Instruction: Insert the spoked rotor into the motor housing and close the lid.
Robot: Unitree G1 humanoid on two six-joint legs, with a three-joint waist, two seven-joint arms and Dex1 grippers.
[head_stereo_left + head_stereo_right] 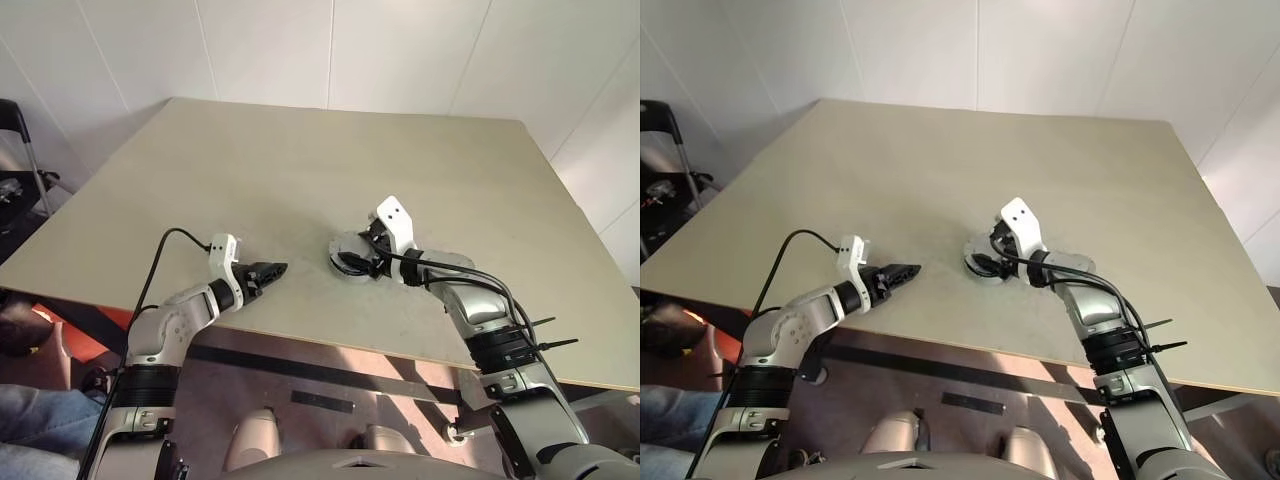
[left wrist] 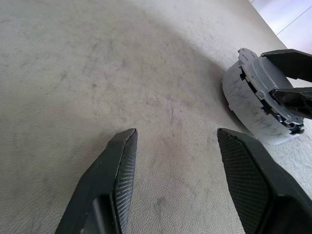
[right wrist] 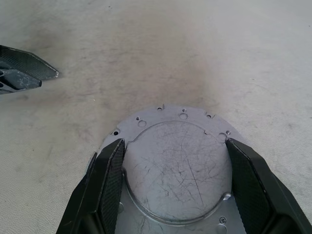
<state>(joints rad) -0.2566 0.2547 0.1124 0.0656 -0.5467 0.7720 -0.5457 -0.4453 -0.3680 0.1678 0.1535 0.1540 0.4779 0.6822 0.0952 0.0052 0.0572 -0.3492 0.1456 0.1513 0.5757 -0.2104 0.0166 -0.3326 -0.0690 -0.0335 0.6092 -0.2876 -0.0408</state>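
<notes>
Lid seating: slip and misalignment risk at the right gripper (image 3: 173,161).

The grey lid (image 3: 178,156) is spanned edge to edge by the right fingers, apparently atop the motor housing (image 2: 253,105) near the table (image 1: 300,170) front edge; the rotor cannot be made out. If tilted, the lid could jam or skid. The left gripper (image 2: 178,161) is held spread and empty nearby.

Beige table (image 1: 300,170); black chair(?) (image 1: 15,150) at left.
</notes>
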